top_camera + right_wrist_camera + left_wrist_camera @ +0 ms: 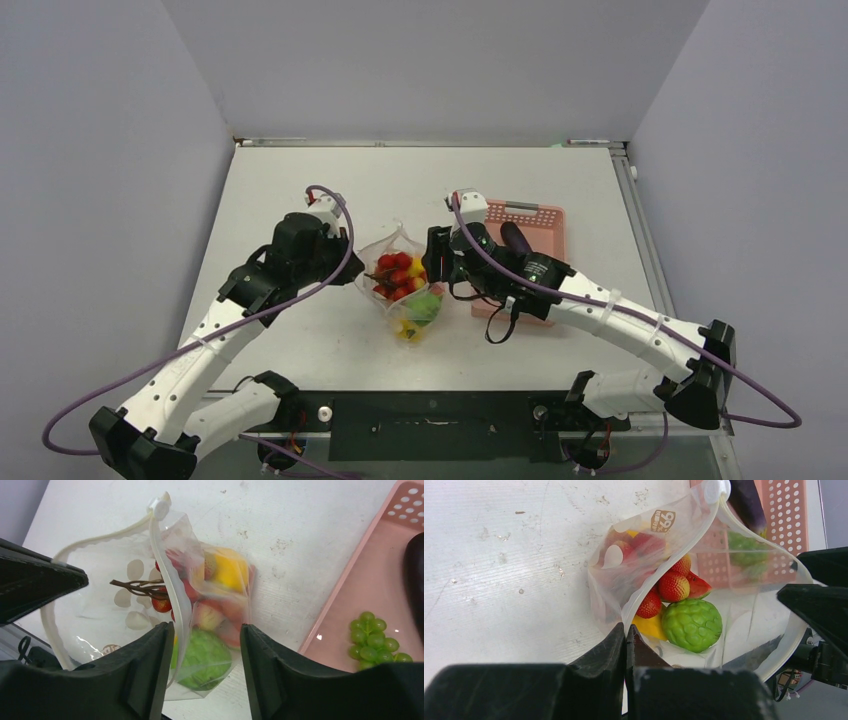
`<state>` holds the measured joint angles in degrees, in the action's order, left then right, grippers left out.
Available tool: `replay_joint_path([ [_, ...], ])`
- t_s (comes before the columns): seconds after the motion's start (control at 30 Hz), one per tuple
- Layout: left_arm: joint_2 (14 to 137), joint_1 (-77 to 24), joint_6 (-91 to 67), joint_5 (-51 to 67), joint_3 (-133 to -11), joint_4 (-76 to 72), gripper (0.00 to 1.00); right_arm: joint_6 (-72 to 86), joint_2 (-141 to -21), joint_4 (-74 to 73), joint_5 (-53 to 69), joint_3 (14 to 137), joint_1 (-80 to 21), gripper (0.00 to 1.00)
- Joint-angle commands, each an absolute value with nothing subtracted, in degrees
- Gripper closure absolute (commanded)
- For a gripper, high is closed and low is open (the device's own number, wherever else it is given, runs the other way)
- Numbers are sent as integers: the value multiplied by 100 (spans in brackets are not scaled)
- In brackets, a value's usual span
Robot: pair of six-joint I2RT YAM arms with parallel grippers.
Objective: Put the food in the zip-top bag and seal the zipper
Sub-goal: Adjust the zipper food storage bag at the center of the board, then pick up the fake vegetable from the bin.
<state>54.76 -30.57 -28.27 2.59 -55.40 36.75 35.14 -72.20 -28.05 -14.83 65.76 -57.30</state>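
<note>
The clear zip-top bag (pixel 400 288) lies mid-table with its mouth held open. Inside it are red strawberries (pixel 672 586), a bumpy green fruit (pixel 691 624) and a yellow piece (pixel 227 570). My left gripper (pixel 626 629) is shut on the bag's rim at the zipper (pixel 162 555). On the bag's other side my right gripper (pixel 206 627) stands open, straddling the rim, with the zipper strip close to its left finger (pixel 155 650). A green grape cluster (pixel 372 635) and a dark elongated piece (pixel 515 238) lie in the pink basket (pixel 545 215).
The pink slotted basket stands right of the bag, under my right arm. The zipper's white slider (pixel 160 507) sits at the far end of the bag's mouth. Bare white table (pixel 300 190) lies behind and left; grey walls close it in.
</note>
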Motion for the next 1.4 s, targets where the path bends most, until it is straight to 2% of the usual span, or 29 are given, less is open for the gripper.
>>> replay_joint_path([
  [0.0, 5358, -3007, -2772, 234, -5533, 3397, 100, 3282, -6918, -3012, -1889, 7197, -5673, 46],
  [0.13, 5300, -3006, -2714, 246, -5484, 3366, 100, 3122, -6786, -3394, -2266, 7557, -5620, 38],
  [0.5, 5304, -3006, -2465, 311, -5567, 3430, 100, 2796, -6607, -4523, -2980, 7896, -4901, 32],
  [0.67, 5322, -2997, -2329, 459, -5554, 3395, 100, 2630, -6570, -4560, -2760, 7501, -4211, 30],
  [1.03, 5203, -2988, -2035, 595, -5310, 3135, 100, 2368, -6920, -3859, -1483, 6443, -2650, 25],
  [1.37, 5131, -2965, -1926, 721, -4982, 2874, 100, 2324, -7603, -3110, -915, 5937, -2100, 20],
])
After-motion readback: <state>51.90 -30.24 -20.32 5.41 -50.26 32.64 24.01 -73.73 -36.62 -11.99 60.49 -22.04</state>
